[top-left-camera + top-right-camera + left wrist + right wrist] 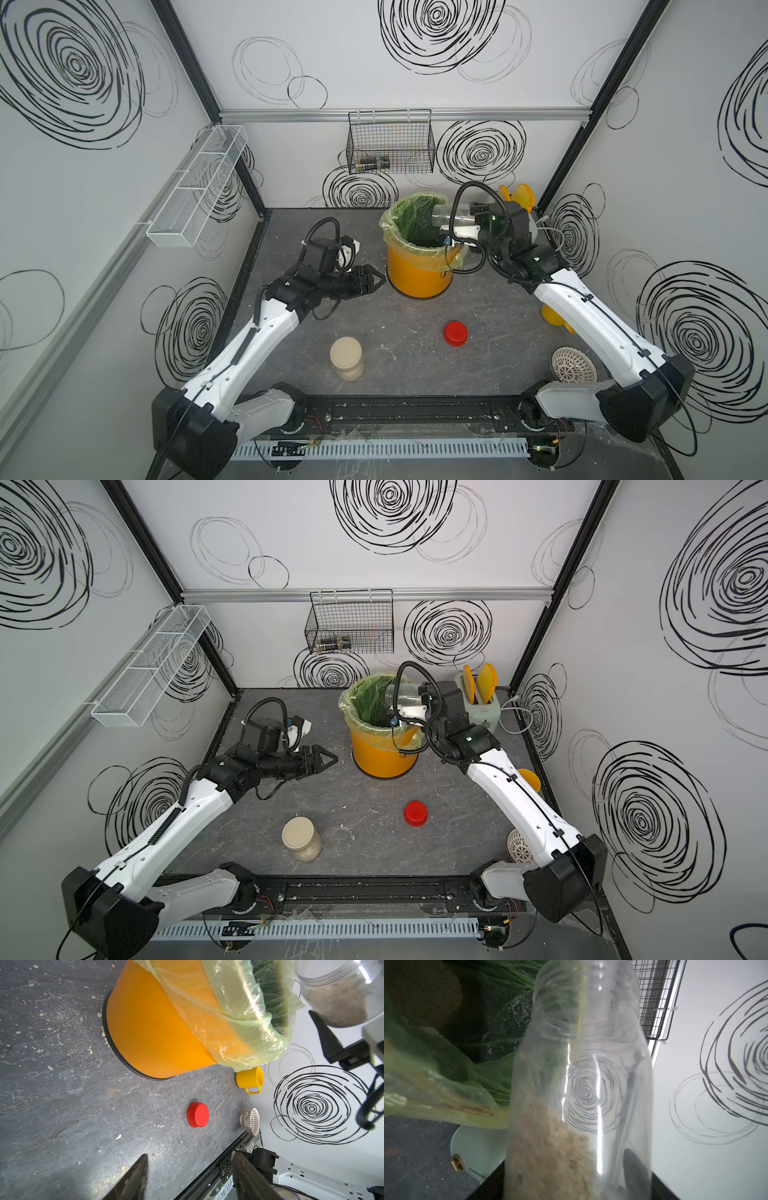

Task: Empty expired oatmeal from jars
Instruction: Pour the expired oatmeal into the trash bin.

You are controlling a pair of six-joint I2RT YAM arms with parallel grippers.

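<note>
Tipping the slimmer jar (444, 216) over the yellow bin (415, 276), the right hand (457, 221) is clenched around the jar's base end. The open mouth points left over the green liner (409, 216), so whatever slides out should land inside the bin and not on the surface (399, 365). The jar lies close to level, which is probably why the oatmeal (550, 1147) sits heaped at the base end and is not running out; a steeper tilt looks needed.

Its red cap (455, 333) rests on the surface nearer than the bin and well apart from it, out of the pour's way. The wider jar (348, 363) stands upright at the near left with its beige lid (344, 351) on and pale grains showing through its wall, apparently waiting its turn. The left hand (379, 281) hovers just left of the bin, released and empty, clear of the pouring arm. Loose flakes dot the surface around the bin's foot.
</note>
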